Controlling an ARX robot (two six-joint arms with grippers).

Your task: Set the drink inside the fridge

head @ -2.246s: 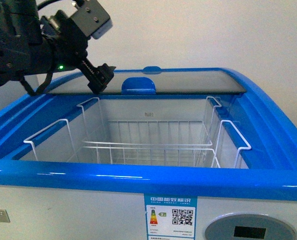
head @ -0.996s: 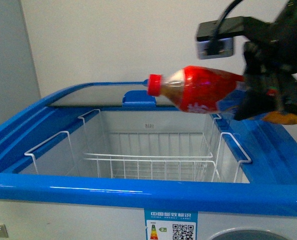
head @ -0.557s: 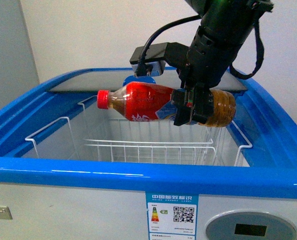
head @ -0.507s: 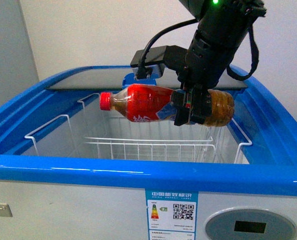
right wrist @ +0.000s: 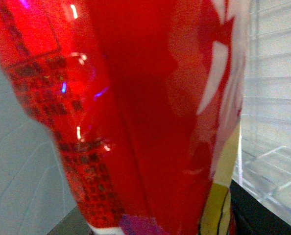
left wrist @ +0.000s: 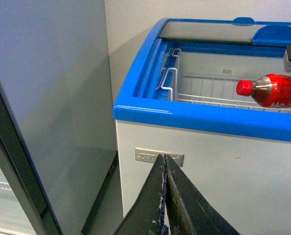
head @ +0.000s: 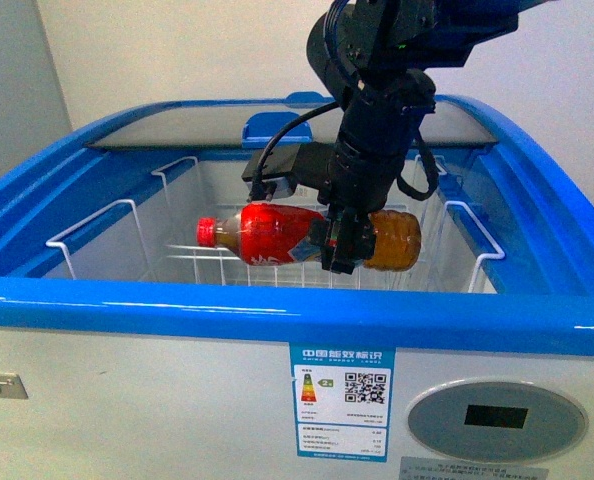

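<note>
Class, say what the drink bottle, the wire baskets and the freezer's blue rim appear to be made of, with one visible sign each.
Drink: clear glossy plastic, probably; amber liquid shows through, shiny red wrap label.
Baskets: thin metal wire, apparently coated white; bent rods in a grid.
Fridge rim: glossy blue plastic, most likely; rounded moulded shape with light streaks.

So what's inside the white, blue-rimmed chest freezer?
White wire baskets and the red-capped amber drink bottle, held sideways by the right gripper. The blue front rim hides the floor.
</note>
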